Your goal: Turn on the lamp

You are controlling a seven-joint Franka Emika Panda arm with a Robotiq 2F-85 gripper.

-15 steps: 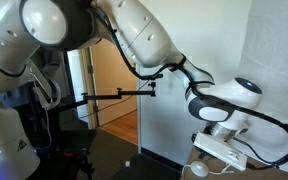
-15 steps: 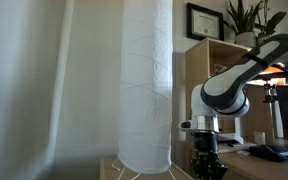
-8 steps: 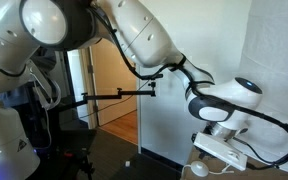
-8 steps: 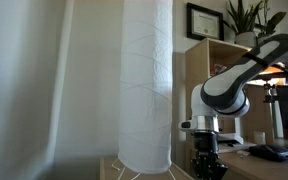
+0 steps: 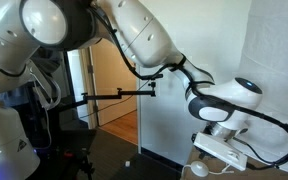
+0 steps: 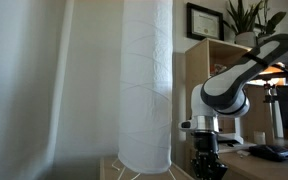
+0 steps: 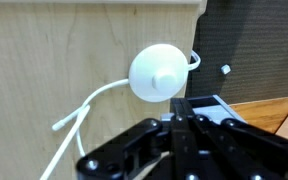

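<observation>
The lamp's tall off-white fabric shade [image 6: 146,80] stands upright in an exterior view. In the wrist view its small round white disc [image 7: 162,72] lies on a light wooden board [image 7: 44,50], with the thin white cord [image 7: 92,100] running off to the lower left. My gripper [image 7: 181,108] points down with its black fingers pressed together, the tips just below the disc and close to it. I cannot tell whether they touch. In an exterior view the gripper [image 6: 206,166] hangs low beside the shade's base. The disc also shows in an exterior view [image 5: 199,170].
A dark textured mat [image 7: 254,45] lies to the right of the board, with wooden floor [image 7: 284,110] beyond it. A wooden shelf [image 6: 209,60] with a framed picture and a plant stands behind the arm. A doorway [image 5: 109,90] opens at the back.
</observation>
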